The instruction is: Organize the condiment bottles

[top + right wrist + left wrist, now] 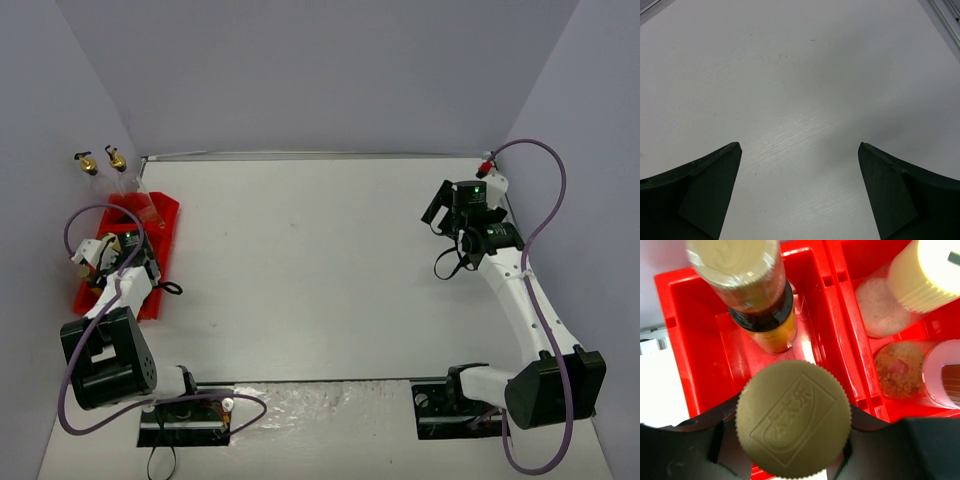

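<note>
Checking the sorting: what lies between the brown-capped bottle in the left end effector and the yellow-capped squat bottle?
A red divider wall, seen in the left wrist view; the held brown-capped bottle and yellow-capped bottle are on opposite sides of it.

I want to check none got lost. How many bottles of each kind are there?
Tall clear bottles with gold pour spouts: 2
Squat beige bottles, yellow cap and pink cap: 2
Slim yellow bottles with brown caps: 2
Total: 6
</note>
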You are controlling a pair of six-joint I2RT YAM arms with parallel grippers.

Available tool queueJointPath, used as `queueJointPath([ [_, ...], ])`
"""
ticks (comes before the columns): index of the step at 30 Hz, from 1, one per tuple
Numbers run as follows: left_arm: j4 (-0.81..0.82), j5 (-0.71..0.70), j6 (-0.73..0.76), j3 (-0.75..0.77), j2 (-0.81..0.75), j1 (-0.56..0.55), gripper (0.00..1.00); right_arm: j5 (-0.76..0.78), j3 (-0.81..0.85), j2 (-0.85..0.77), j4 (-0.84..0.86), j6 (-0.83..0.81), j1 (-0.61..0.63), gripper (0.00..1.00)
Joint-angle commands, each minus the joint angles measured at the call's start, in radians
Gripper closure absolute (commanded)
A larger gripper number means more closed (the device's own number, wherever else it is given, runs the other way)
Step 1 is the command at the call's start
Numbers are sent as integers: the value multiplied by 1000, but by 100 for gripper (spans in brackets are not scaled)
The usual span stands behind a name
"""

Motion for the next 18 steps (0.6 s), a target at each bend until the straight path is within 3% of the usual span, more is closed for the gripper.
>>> queueJointPath([
  [1, 65, -12, -5, 31, 0, 9, 100, 4, -8, -18, 55, -1, 5, 0],
  [3, 57, -10, -6, 35, 9, 9, 100, 3, -11, -21, 59, -3, 5, 0],
  [4, 50, -8, -6, 41, 11, 9, 94, 2, -11, -21, 59, -3, 5, 0],
  [6, 34, -3, -6, 55, 14, 9, 77, 1, -12, -21, 58, -4, 5, 0],
  [8, 24, -2, -7, 64, 16, 9, 54, 2, -12, -22, 58, -3, 5, 0],
  [12, 8, -8, -8, 69, 1, 9, 33, -2, -10, -20, 61, -3, 5, 0],
  [18, -52, -21, -7, 111, -15, 9, 22, -7, -12, -21, 64, 1, 5, 0],
])
